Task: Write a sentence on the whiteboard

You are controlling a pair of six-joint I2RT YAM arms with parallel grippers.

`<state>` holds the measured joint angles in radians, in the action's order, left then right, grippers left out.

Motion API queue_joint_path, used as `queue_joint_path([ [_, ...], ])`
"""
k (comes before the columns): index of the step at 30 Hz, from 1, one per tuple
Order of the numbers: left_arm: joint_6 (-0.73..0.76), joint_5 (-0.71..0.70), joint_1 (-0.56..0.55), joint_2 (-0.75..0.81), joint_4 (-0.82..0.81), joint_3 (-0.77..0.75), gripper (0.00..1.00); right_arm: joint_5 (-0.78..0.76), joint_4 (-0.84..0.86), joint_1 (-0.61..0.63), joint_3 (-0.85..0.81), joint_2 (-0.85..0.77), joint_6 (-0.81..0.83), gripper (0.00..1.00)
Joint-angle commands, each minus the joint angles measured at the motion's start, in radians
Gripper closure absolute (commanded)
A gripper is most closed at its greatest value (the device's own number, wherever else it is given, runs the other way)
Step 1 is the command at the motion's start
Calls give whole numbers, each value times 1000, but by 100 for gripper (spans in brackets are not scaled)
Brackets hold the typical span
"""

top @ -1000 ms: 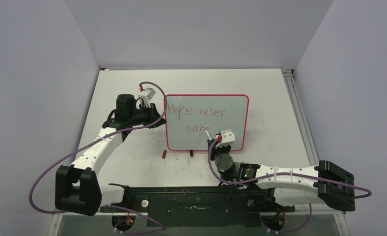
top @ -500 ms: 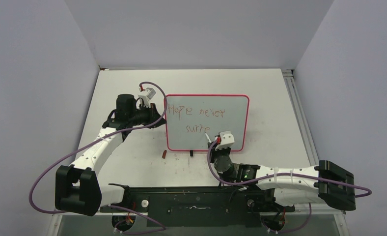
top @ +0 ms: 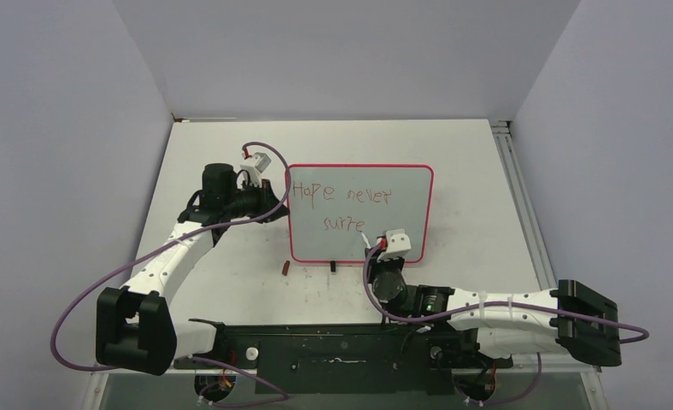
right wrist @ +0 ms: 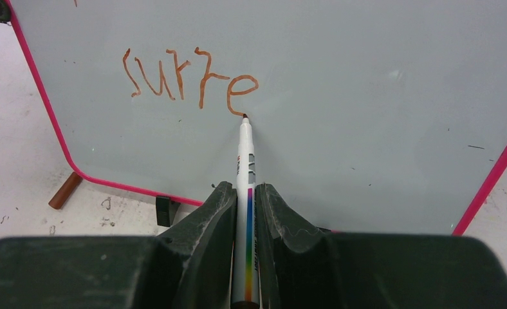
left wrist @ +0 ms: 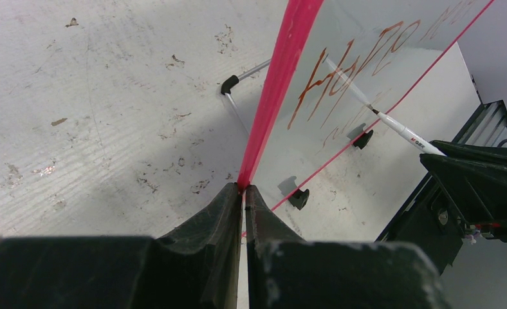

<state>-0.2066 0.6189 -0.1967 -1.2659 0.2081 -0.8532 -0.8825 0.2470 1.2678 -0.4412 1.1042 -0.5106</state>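
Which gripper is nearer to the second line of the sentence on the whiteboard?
Right. The right gripper holds the marker, its tip at the second line's last letter; the left gripper clamps the whiteboard's left edge.

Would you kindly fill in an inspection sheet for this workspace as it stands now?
Surface: white table, scuffed and stained.
Job's things: whiteboard upright; sentence reads "Hope never" over "surre"; marker tip at the last e.
Clutter: small brown piece beside the board's lower left corner.
Claws: left claw shut on the whiteboard's edge; right claw shut on the marker.
Cables: purple cable loops along each arm.
Surroundings: plain grey walls; metal rail at the table's right.
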Motion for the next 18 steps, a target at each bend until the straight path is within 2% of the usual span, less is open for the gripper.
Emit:
queue_joint_path([
  [1,-10,36,-6,27,-24,-17,95,-84,-48,-7,1,-19,-9,95],
  [10,-10,35,-7,27,-25,-16,95,-71,-37,-5,-1,-40,19,95],
  [18,-10,33,-7,30,-24,-17,95,-39,21,8,16,-147,79,95],
])
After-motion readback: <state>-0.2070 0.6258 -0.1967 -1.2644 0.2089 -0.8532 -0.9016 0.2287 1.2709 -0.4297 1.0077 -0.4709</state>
